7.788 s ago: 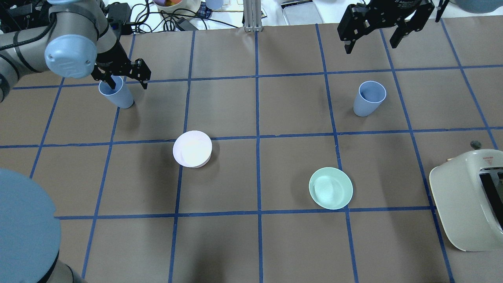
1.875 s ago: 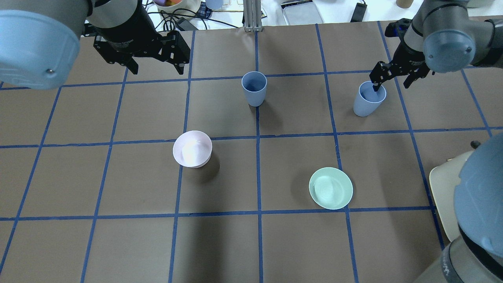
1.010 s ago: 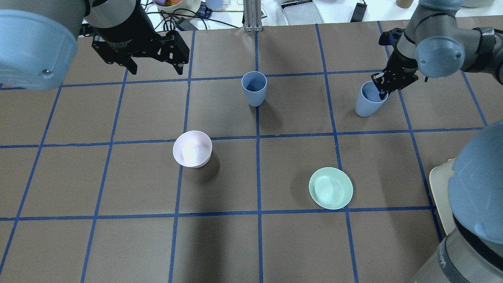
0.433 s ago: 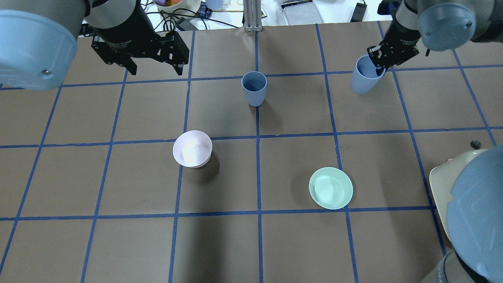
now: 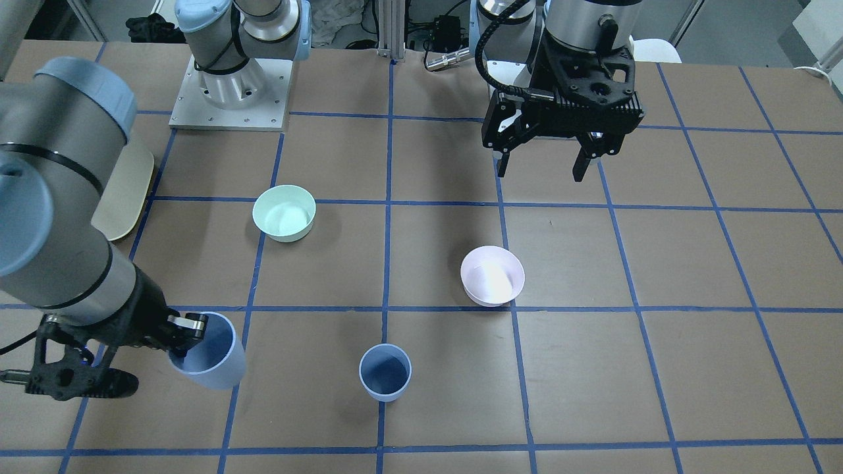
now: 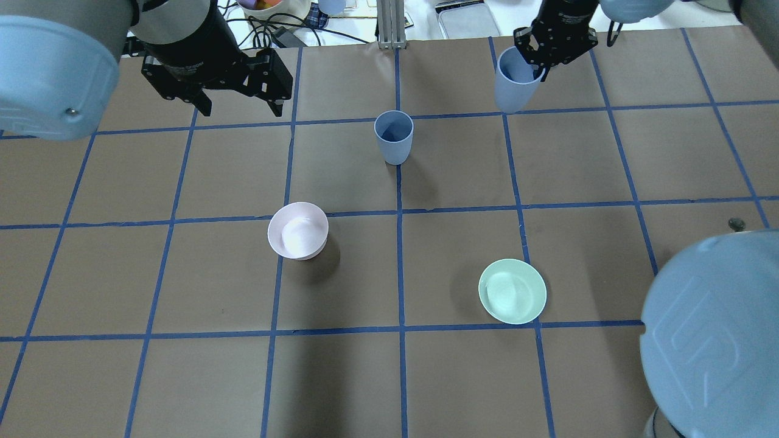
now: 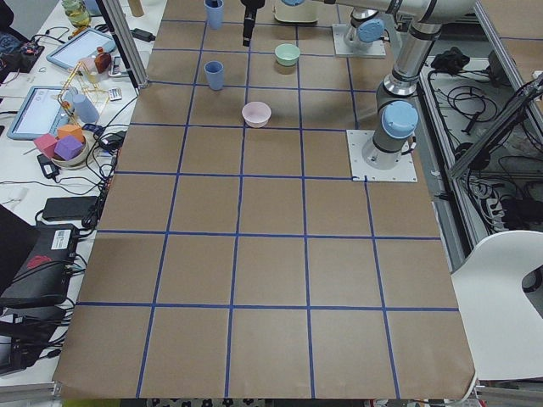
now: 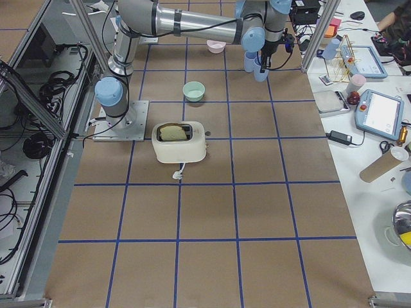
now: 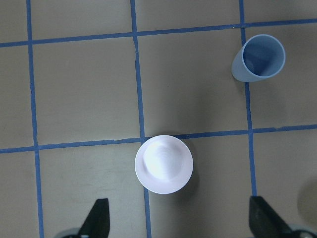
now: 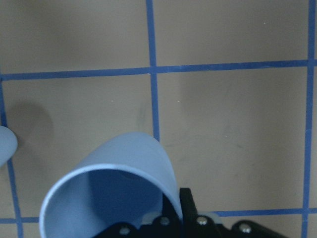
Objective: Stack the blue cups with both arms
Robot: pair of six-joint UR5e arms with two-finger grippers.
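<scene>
One blue cup stands upright on the table's far centre, also seen in the front view and the left wrist view. My right gripper is shut on the rim of the second blue cup, one finger inside. It holds the cup tilted above the table, to the right of the standing cup. My left gripper is open and empty, raised left of the standing cup.
A pale pink bowl sits left of centre and a mint-green bowl right of centre. A cream toaster stands near the right arm's base. Cables and clutter lie beyond the table's far edge.
My right gripper shut on the right cup's rim, lifted it off the table and carried it up and left toward the centre cup. The left gripper rose and moved sideways, and is open.
</scene>
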